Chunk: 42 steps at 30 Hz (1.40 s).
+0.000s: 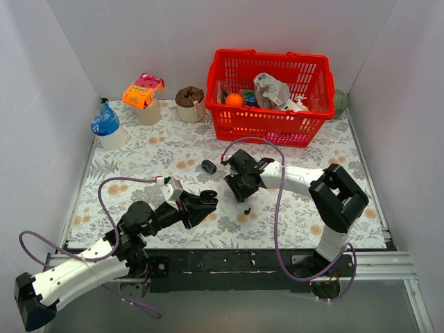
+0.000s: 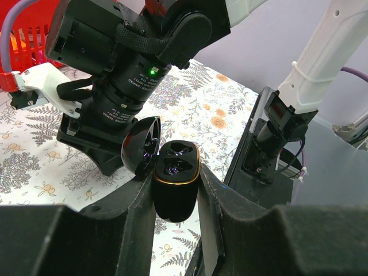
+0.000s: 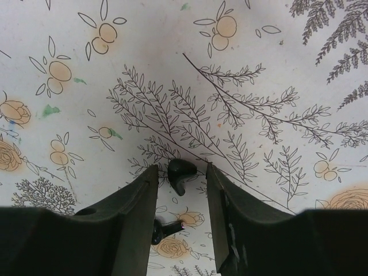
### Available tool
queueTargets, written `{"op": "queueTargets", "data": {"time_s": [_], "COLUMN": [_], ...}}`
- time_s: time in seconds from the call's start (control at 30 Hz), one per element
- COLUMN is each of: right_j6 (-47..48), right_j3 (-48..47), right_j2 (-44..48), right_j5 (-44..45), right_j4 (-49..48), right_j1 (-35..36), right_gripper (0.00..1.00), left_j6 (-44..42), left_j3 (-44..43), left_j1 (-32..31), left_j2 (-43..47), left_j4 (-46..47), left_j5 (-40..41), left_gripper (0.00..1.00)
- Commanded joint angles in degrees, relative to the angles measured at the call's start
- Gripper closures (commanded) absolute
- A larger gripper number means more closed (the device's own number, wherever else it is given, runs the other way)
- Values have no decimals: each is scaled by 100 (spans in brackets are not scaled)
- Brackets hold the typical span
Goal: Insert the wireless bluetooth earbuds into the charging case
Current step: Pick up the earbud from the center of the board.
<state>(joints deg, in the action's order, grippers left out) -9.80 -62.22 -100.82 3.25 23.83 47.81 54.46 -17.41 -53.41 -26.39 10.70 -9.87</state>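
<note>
1. Right gripper [image 3: 181, 168] fingers fill the foreground of the right wrist view. The jaws stand partly apart and point down at the flowered tablecloth [image 1: 139, 156].
2. One earbud [image 3: 180, 172] lies on the cloth between those fingertips, with a narrow gap on either side, so it is not gripped.
3. A second earbud [image 3: 163, 230] lies on the cloth just beside the first, nearer the wrist, partly hidden by the left-hand finger.
4. The charging case [image 2: 174, 190] is off the table, clamped between the left gripper [image 2: 175, 194] fingers. Its lid [image 2: 140, 154] is swung open to one side and its two wells face up.
5. In the top view the held case sits near the right gripper, around the middle of the table.
6. A small black cylinder [image 1: 209, 166] lies on the cloth just beyond both grippers.
7. A red basket [image 1: 267, 128] of mixed items stands at the far edge. Three cups stand to its left: a brown one [image 1: 189, 103], an orange-wrapped one [image 1: 144, 97] and a blue-topped one [image 1: 107, 128].
</note>
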Motion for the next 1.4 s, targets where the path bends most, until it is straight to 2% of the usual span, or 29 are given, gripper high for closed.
{"op": "queueTargets", "data": {"time_s": [0.0,0.33,0.5,0.63,0.83,1.03,1.23,1.37], "right_j6": [14,13,-65,-215,-251,-171,-13,-232], "right_j3": [-98,43,157,201,306,517,403,429], "right_j2": [-105,-61,211,841,2308,3838,4658,4957], "right_j5": [-122,-166,17,150,115,-26,-912,-1195], "right_j4": [-63,-151,-317,-467,-695,-1161,-1057,-1109], "right_j1": [44,44,44,44,44,44,44,53], "right_gripper": [55,72,91,99,99,99,99,99], "left_j6": [4,21,21,39,-40,-206,-576,-673], "left_j3": [-166,-158,-166,-175,-254,-131,-482,-518], "left_j1": [6,6,6,6,6,6,15,15], "left_j2": [38,46,46,11,-94,-488,-1315,-1816], "left_j4": [2,11,11,29,151,1433,2232,2822], "left_j5": [11,-15,-24,37,143,398,117,222], "left_gripper": [100,100,100,100,100,100,100,100]}}
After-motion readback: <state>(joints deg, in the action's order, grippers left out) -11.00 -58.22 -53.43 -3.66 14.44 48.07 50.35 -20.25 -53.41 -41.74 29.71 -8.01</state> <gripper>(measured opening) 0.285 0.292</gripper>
